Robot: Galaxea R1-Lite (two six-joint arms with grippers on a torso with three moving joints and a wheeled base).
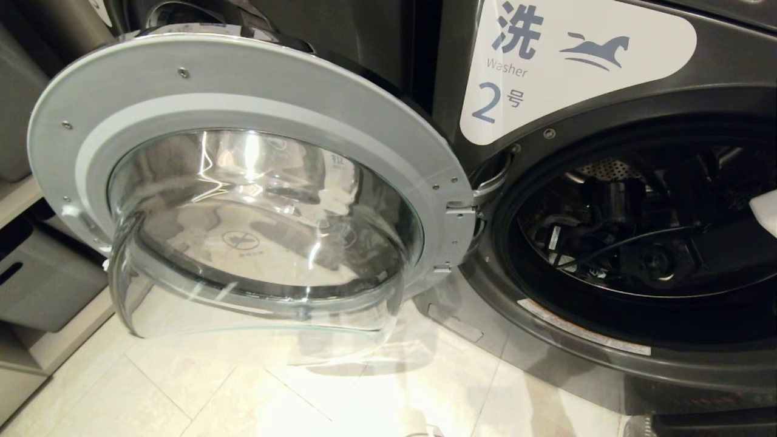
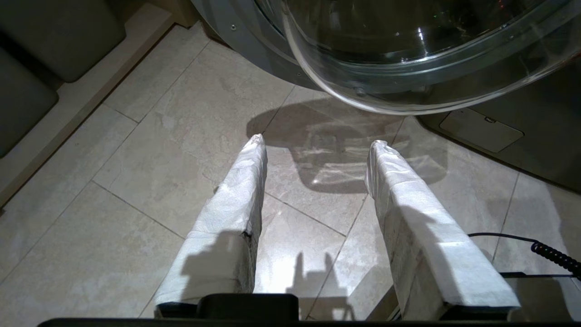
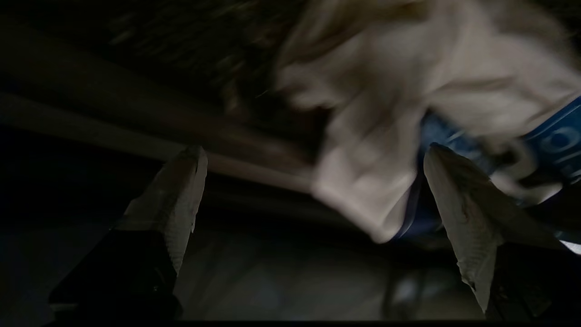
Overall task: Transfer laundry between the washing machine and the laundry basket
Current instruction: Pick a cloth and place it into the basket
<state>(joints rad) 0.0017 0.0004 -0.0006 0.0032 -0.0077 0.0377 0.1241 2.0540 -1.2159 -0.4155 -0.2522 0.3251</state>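
On my far left, grey bins sit on pale shelving beside the tiled floor. Next comes the round glass door of the washing machine, swung wide open on its hinge and bulging out over the tiles; it fills most of the room in front of me. My left gripper hangs above bare floor just short of that door's lower rim, its white-wrapped fingers standing apart with nothing between them. The white label with the horse and the number 2 sits above the open drum mouth, whose dark rim is the edge to clear. My right gripper is inside the dim drum, fingers spread wide and holding nothing, with the laundry, a pale garment over a blue patterned piece, lying just beyond and partly between the fingertips.
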